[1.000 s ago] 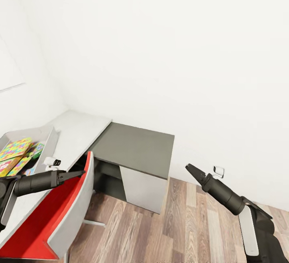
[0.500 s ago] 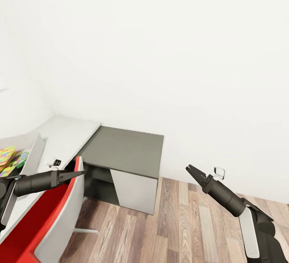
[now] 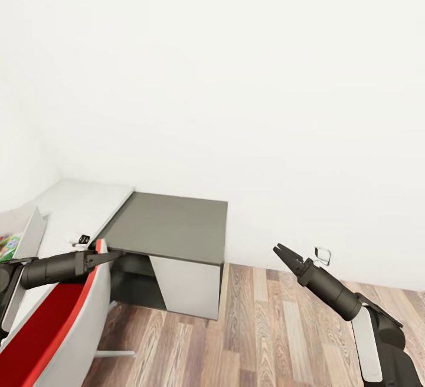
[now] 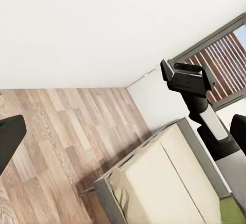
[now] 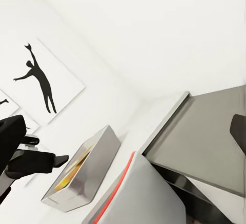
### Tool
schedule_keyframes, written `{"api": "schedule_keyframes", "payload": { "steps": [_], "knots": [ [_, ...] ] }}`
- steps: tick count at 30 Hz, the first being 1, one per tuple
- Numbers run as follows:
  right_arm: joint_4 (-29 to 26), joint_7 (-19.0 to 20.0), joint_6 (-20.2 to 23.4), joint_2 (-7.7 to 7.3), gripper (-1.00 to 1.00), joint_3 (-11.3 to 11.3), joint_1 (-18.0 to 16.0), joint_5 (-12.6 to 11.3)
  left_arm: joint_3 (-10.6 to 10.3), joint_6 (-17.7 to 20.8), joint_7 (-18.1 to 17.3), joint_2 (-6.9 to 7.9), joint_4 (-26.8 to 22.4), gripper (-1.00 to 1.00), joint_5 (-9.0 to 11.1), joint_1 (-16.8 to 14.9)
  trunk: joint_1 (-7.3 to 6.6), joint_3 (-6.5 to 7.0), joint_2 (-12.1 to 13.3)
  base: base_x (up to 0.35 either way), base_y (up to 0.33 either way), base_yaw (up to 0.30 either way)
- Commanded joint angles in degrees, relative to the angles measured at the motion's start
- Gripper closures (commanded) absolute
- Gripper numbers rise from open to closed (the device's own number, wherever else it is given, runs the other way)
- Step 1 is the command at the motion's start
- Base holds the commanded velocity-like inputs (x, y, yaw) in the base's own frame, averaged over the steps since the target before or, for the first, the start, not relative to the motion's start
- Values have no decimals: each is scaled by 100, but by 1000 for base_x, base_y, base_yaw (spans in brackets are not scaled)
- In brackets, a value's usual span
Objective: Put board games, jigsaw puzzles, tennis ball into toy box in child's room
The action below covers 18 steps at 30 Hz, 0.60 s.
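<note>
Jaws on the right gripper (image 3: 282, 251) parted a little, nothing between them, held out over the wood-plank floor (image 3: 277, 328) in front of the white wall. Left gripper (image 3: 115, 253): fingers are parted with nothing in them, tip over the front edge of the long desk with a pale grey slab top and lower dark grey side section (image 3: 165, 224), just above the back of the red-and-grey chair (image 3: 65, 316).

Pale slab runs along the left wall into the corner; dark section with its white panel butts against the slab's right end. Grey open toy box (image 5: 82, 170) sits on the pale slab toward its left end, well away from the dark section; colourful printed card boxes lie inside it, too small to tell which games. Head view catches one box wall (image 3: 29, 234) at the left edge with a sliver of green print beside it.

Small black-and-white item (image 3: 81, 238) just beside the left gripper is part of the left arm.

Left wrist view: wide low bed with beige mattress pads and grey frame (image 4: 164, 183) on the floor, window with brown slats beyond. Right wrist view: white wall panel with a black human silhouette (image 5: 43, 83) above the desk.
</note>
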Motion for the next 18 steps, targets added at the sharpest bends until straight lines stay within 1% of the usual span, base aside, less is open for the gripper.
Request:
{"api": "schedule_keyframes", "payload": {
  "steps": [1,18],
  "knots": [
    [-1,14,44,5,-100,-9,-7,-11,1,61,-24,3,-2,-100,-4,-1,4,-3,-11,0,0,-160],
    [0,14,34,5,-100,-9,-6,-6,4,61,-24,4,-2,-100,-8,3,4,142,-11,0,0,-150]
  ]
}}
